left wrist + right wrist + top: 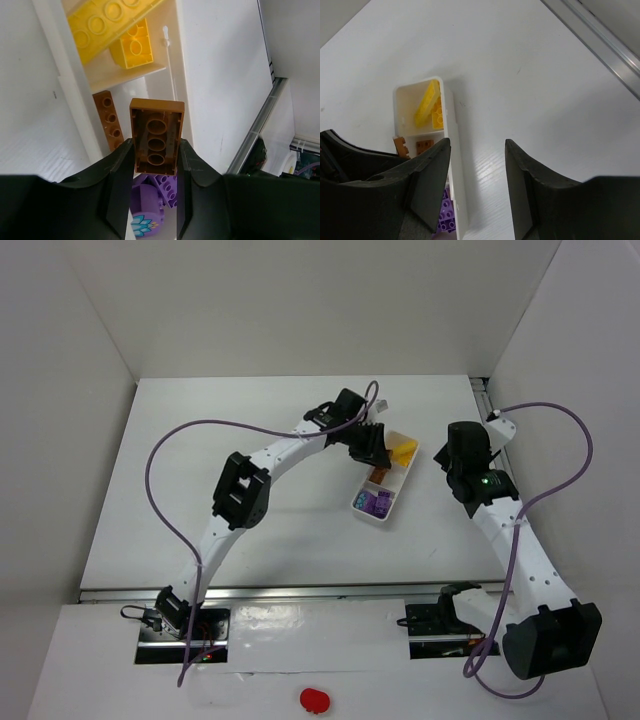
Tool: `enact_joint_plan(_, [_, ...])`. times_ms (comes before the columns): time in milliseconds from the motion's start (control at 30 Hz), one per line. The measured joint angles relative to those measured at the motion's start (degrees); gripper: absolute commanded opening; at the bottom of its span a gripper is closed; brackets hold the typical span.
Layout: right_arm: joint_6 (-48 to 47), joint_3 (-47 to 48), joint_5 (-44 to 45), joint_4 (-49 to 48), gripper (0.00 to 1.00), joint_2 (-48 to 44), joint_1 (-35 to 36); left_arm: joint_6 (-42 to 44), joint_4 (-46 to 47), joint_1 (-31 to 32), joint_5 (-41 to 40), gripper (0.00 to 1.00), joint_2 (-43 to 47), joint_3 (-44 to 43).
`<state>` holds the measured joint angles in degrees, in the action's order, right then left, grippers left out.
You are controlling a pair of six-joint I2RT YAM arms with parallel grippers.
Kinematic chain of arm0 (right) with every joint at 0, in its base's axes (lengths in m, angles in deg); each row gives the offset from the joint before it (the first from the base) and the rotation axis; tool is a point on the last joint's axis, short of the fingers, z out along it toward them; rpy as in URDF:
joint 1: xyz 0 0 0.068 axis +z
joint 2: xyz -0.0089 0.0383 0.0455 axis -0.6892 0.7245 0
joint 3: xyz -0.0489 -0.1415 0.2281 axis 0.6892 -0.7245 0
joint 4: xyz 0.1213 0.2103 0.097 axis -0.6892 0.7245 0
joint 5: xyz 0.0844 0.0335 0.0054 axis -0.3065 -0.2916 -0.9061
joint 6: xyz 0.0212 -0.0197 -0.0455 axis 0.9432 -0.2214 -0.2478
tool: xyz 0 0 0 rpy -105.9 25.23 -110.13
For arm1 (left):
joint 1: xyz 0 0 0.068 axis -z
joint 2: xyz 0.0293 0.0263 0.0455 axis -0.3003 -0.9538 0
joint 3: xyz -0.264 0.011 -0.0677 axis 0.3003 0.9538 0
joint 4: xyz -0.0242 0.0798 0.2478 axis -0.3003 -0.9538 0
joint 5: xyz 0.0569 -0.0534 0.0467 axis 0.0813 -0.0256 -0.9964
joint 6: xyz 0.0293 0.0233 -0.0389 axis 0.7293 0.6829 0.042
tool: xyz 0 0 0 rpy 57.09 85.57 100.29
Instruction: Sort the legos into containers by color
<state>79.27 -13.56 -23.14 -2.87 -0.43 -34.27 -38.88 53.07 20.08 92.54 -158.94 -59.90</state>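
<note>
The white containers (361,504) stand joined in a row of three compartments at the table's middle. The far one holds yellow legos (403,452), the middle one an orange lego (380,476), the near one purple legos (377,503). My left gripper (372,450) hangs over the middle compartment, shut on an orange brick (156,131) with its hollow underside facing the camera. Below it the left wrist view shows another orange brick (108,120), the yellow plate (102,20) and purple bricks (165,184). My right gripper (455,455) is open and empty, to the right of the tray (451,131).
White walls enclose the table on three sides. A metal rail (600,45) runs along the table's right edge. A purple cable (165,490) loops beside the left arm, and another (575,455) beside the right arm.
</note>
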Motion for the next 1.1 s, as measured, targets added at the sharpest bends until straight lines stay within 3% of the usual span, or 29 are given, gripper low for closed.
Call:
enact_joint_plan(33, [0.0,0.0,0.0,0.0,0.56,0.0,-0.1,-0.3,0.0,0.2,0.0,0.21,-0.1,0.0])
enact_joint_plan(133, [-0.2,0.0,0.1,0.0,0.57,0.2,-0.1,-0.8,0.1,0.6,0.0,0.33,-0.2,0.0])
enact_joint_plan(167, [-0.2,0.0,0.1,0.0,0.57,0.2,-0.1,-0.8,0.1,0.7,0.1,0.44,-0.2,0.0])
enact_joint_plan(233, [-0.2,0.0,0.0,0.0,0.57,0.2,-0.2,-0.8,0.3,0.8,0.2,0.50,-0.2,0.0])
enact_joint_plan(267, [-0.2,0.0,0.0,0.0,0.58,0.3,-0.2,-0.8,0.3,0.9,0.2,0.59,-0.2,0.0])
enact_joint_plan(400, [-0.5,0.0,-0.2,0.0,0.58,0.7,-0.2,-0.9,0.6,1.2,0.5,0.76,-0.2,0.0])
enact_joint_plan(633, [-0.9,0.0,-0.3,-0.1,0.59,0.9,-0.2,-0.6,1.1,2.2,1.3,0.81,-0.2,0.0])
enact_joint_plan(800, [-0.4,0.1,0.1,0.1,1.00,1.6,-0.2,-0.7,-0.4,2.3,2.4,0.83,1.5,0.8])
enact_joint_plan(1100, [8.4,1.9,6.6,6.0,1.00,7.6,-0.5,3.7,-7.9,-1.9,-4.6,0.85,26.4,14.5])
